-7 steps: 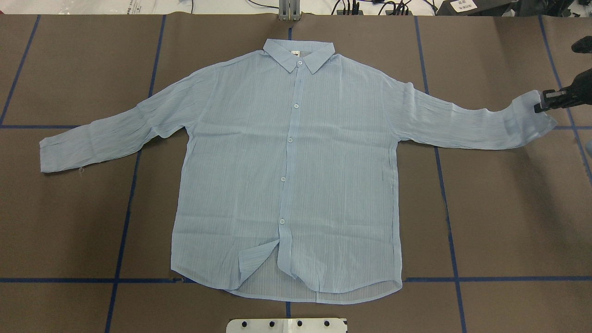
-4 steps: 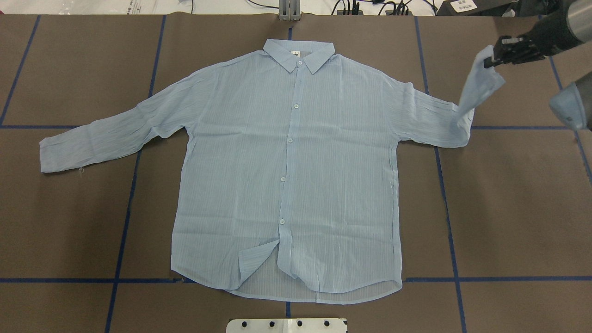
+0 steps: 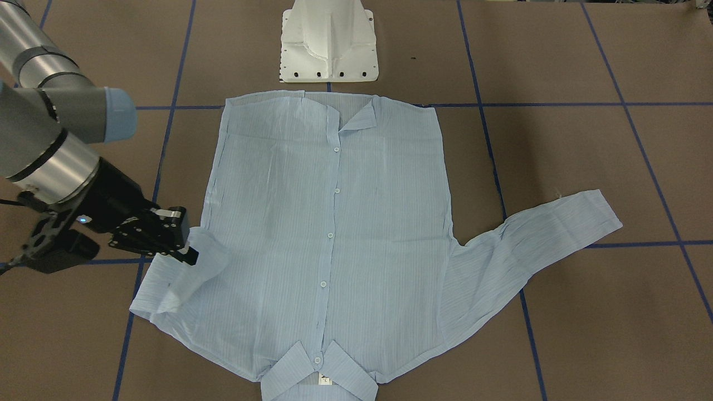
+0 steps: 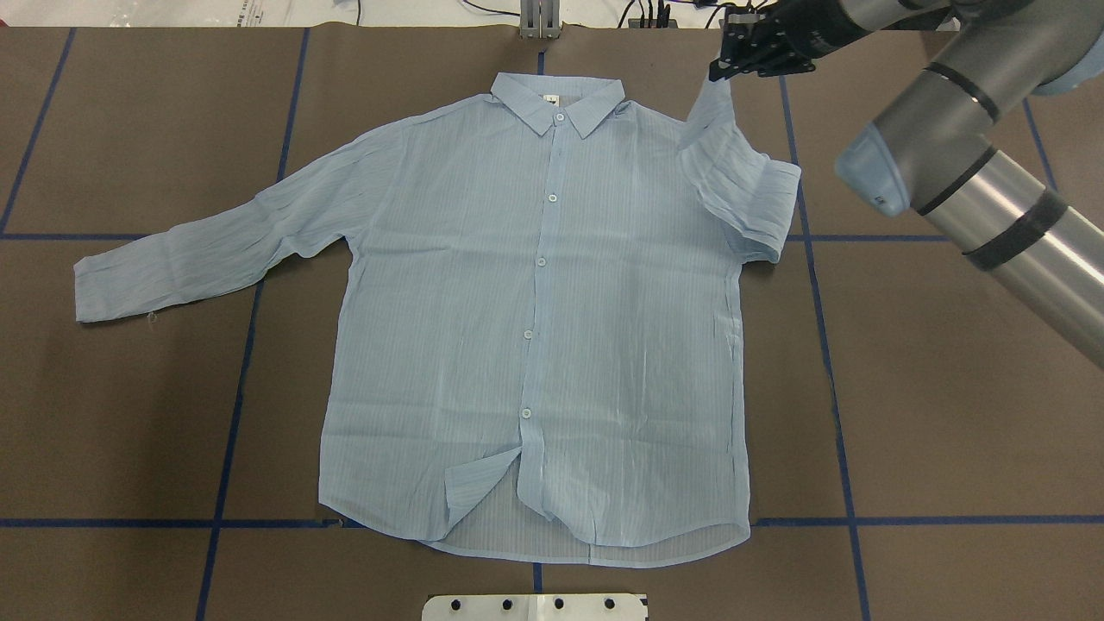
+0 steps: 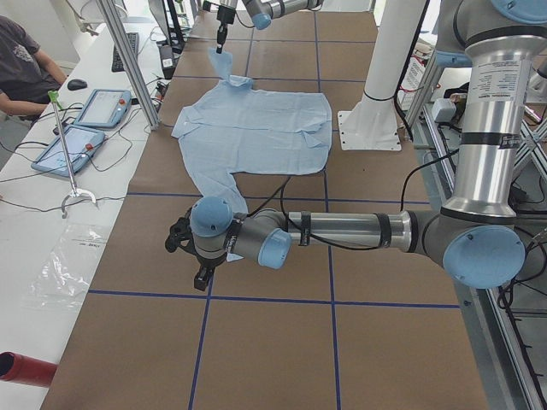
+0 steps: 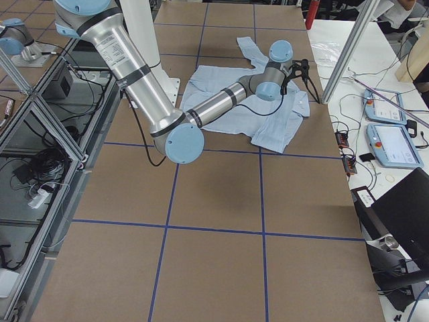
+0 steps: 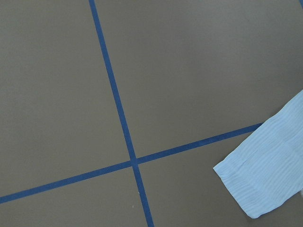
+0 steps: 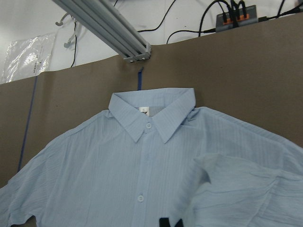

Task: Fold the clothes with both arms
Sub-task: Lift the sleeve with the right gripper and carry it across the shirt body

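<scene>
- The table [image 4: 949, 414], covered in brown paper crossed by blue tape lines [image 4: 949, 520], showed in every view.
- The shirt [image 4: 535, 345] lay face up and buttoned in the middle of the table. Its hem was toward the robot and one lower front corner was flipped back near the hem.
- The right arm [image 4: 975, 172] reached in from the robot's right, across the far side of the table, to a spot above the shirt's shoulder.
- The left arm [image 5: 359, 231] stretched low over bare table on the robot's left.
- The white pedestal base [image 3: 328, 44] stood just beyond the hem.
- The outstretched sleeve [image 4: 198, 259] lay flat on the robot's left, its cuff apart from the left arm's tip.
- The right gripper [image 4: 723, 71] pinched the other sleeve's cuff and held it raised beside the collar [image 4: 595, 108], so that sleeve doubled back over the shoulder.
- The left gripper [image 5: 203, 278] pointed down at the table. Whether its jaws were apart or together could not be told.
- The buttons [image 4: 542, 260] ran in a white row down the front.
</scene>
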{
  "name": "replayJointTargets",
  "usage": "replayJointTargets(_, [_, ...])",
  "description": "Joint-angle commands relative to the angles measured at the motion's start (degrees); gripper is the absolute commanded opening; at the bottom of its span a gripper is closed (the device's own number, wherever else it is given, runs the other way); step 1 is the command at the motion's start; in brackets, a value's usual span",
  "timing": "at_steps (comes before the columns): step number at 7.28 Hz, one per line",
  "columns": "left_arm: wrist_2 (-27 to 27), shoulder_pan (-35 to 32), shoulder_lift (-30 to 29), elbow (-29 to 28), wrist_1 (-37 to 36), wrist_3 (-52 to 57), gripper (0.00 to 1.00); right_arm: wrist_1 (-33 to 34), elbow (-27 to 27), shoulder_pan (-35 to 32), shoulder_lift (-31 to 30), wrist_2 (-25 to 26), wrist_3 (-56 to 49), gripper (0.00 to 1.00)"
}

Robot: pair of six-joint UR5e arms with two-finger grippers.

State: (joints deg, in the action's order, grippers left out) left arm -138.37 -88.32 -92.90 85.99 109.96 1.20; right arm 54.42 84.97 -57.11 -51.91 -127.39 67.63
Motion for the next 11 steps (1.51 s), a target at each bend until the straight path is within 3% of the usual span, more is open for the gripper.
replayJointTargets(1, [0.0,0.0,0.0,-0.6,0.4,-0.1,0.99,1.5,-1.6,8.5,7.4,9.0,0.1,0.0])
replayJointTargets(3, [0.1,0.0,0.0,-0.8,0.4,-0.1,0.99,1.1,-14.9,13.7,16.9,14.1,-0.7,0.0])
replayJointTargets(5, [0.1,0.1,-0.1,-0.9,0.4,-0.1,0.99,1.0,-24.3,16.4,20.4,16.0,-4.9,0.0])
replayJointTargets(7, [0.1,0.0,-0.1,-0.9,0.4,-0.1,0.99,0.7,-40.3,19.4,31.0,20.8,-6.1,0.0])
replayJointTargets(8, [0.1,0.0,-0.1,-0.9,0.5,-0.1,0.99,-0.3,-40.9,21.1,33.6,24.4,-6.1,0.98])
replayJointTargets(11, [0.1,0.0,-0.1,-2.4,1.8,-0.1,0.99,-2.8,-40.9,21.6,35.2,26.8,-5.5,1.0])
